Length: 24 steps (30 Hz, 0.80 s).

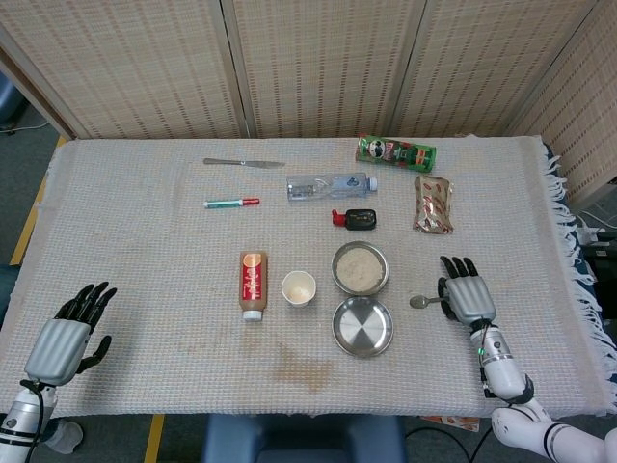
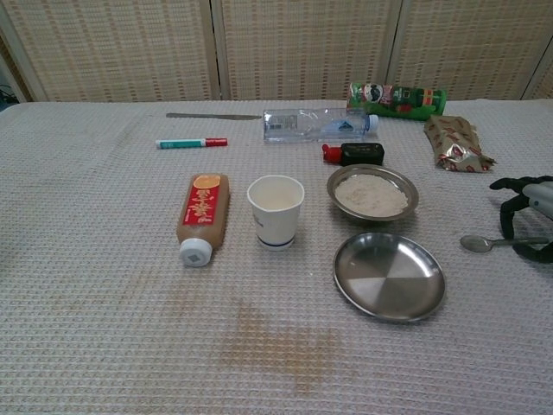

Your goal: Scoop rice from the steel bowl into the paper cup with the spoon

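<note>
The steel bowl (image 1: 361,267) (image 2: 372,193) holds rice at the table's middle right. Left of it stands the white paper cup (image 1: 298,287) (image 2: 276,210), upright. The spoon (image 1: 423,301) (image 2: 484,243) lies on the cloth right of the bowl, its scoop toward the bowl. My right hand (image 1: 468,292) (image 2: 527,216) sits over the spoon's handle, fingers arched down on either side of it; a grip on it is not discernible. Far away at the near left edge, my left hand (image 1: 67,333) hovers with its fingers apart, holding nothing.
An empty steel plate (image 1: 362,326) (image 2: 389,276) lies just before the bowl. A sauce bottle (image 1: 253,283) lies left of the cup. Behind are a small black bottle (image 1: 357,218), a water bottle (image 1: 331,185), a crisps can (image 1: 395,151), a snack packet (image 1: 433,204), a pen (image 1: 231,203) and a knife (image 1: 243,163).
</note>
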Motion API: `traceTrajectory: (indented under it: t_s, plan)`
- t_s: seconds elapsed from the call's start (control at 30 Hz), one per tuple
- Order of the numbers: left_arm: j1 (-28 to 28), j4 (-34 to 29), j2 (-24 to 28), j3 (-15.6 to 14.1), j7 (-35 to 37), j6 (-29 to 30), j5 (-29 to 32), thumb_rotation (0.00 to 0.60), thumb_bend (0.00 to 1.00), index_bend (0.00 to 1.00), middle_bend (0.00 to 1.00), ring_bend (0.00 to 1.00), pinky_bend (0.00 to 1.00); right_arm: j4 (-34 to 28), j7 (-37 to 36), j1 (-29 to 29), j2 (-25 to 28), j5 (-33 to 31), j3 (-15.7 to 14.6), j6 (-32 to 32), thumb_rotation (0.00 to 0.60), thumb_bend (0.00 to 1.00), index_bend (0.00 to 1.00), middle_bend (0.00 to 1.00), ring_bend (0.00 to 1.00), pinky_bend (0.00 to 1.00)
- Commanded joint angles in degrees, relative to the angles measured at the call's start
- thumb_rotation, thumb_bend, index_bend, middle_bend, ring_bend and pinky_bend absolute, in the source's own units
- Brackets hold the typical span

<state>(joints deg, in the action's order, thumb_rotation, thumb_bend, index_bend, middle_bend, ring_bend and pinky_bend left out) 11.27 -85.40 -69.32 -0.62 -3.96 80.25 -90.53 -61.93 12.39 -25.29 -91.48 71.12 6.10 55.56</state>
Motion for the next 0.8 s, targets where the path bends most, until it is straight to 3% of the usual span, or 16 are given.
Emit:
traceTrajectory:
  t_s: [0.03, 0.5, 0.8]
  plan:
    - [0.0, 0.0, 0.1, 0.0, 0.2, 0.0, -0.1, 0.6, 0.43, 0.0, 0.0, 0.0, 0.21, -0.1, -0.1, 0.1, 0.1, 0.4, -0.1, 0.6, 0.6, 0.33, 0.57, 0.03, 0.0, 0.0]
    - [0.0, -0.3, 0.3, -0.3, 0.4, 0.2, -0.5, 0.6, 0.43, 0.0, 0.0, 0.0, 0.21, -4.6, 2.9, -0.7, 2.6, 0.9, 1.5, 3.4, 0.6, 0.34, 0.61, 0.03, 0.0, 0.0]
    - [0.1, -0.5, 0.4, -0.5, 0.7, 0.2, -1.0, 0.6, 0.43, 0.0, 0.0, 0.0, 0.21, -15.3, 16.2, -5.8, 7.3, -2.1, 6.9, 4.8, 0.6, 0.34, 0.62, 0.04, 0.0, 0.0]
